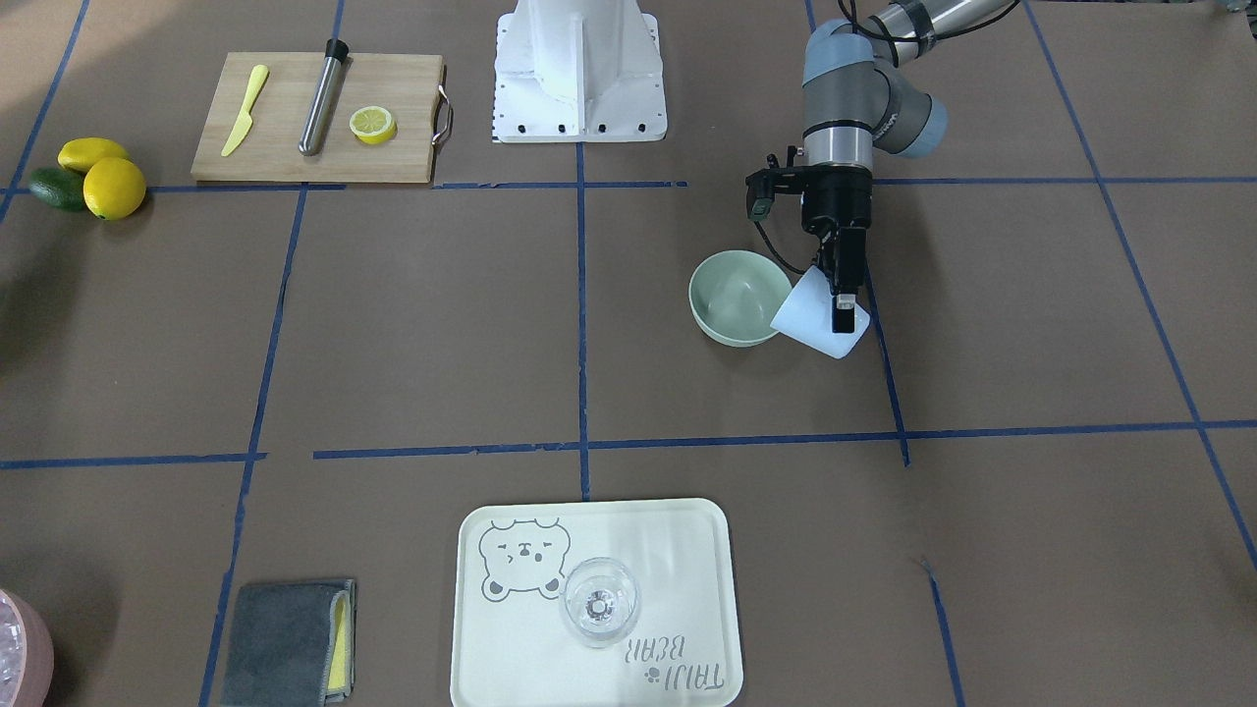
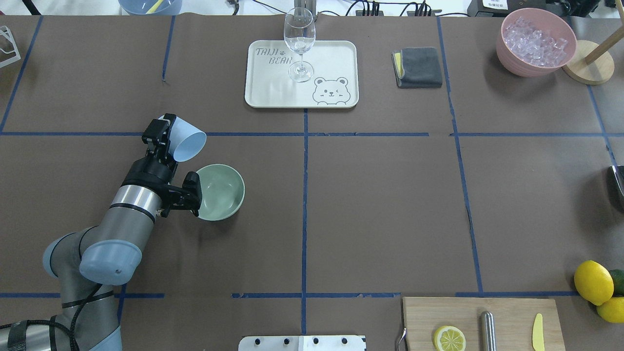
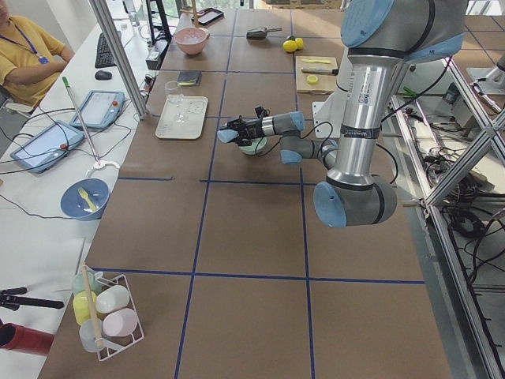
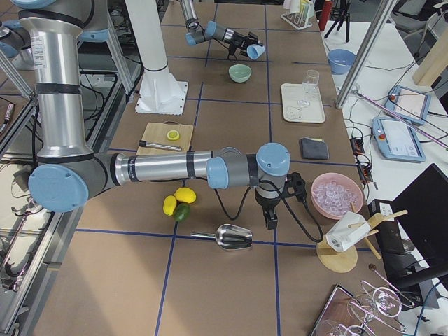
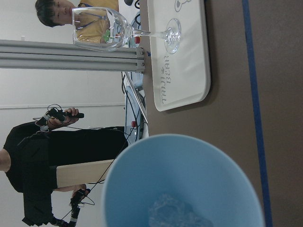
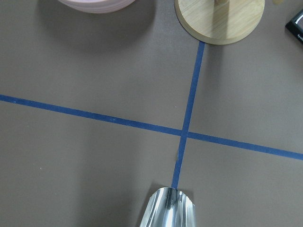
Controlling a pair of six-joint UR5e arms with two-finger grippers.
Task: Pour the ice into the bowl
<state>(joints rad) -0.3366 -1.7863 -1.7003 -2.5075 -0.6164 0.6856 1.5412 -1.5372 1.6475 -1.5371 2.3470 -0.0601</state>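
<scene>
My left gripper [image 1: 843,306] is closed around the body of a light blue cup [image 1: 817,319], which is tipped on its side with its mouth toward the pale mint-green bowl [image 1: 737,295]. From overhead the cup [image 2: 188,141] hangs just beyond the bowl [image 2: 222,192], at its rim. The left wrist view looks into the cup [image 5: 184,175], where clear ice [image 5: 174,213] lies at the bottom. No ice shows in the bowl. My right gripper [image 4: 270,222] points down at the far end of the table beside a metal scoop [image 4: 232,238]; I cannot tell whether it is open or shut.
A pink container of ice [image 2: 534,41] and a wooden stand [image 2: 587,68] sit at the far right corner. A stemmed glass [image 2: 299,44] stands on a cream tray [image 2: 336,58], next to a grey cloth [image 2: 418,67]. A cutting board [image 2: 507,312] and lemons [image 2: 593,282] lie near the right.
</scene>
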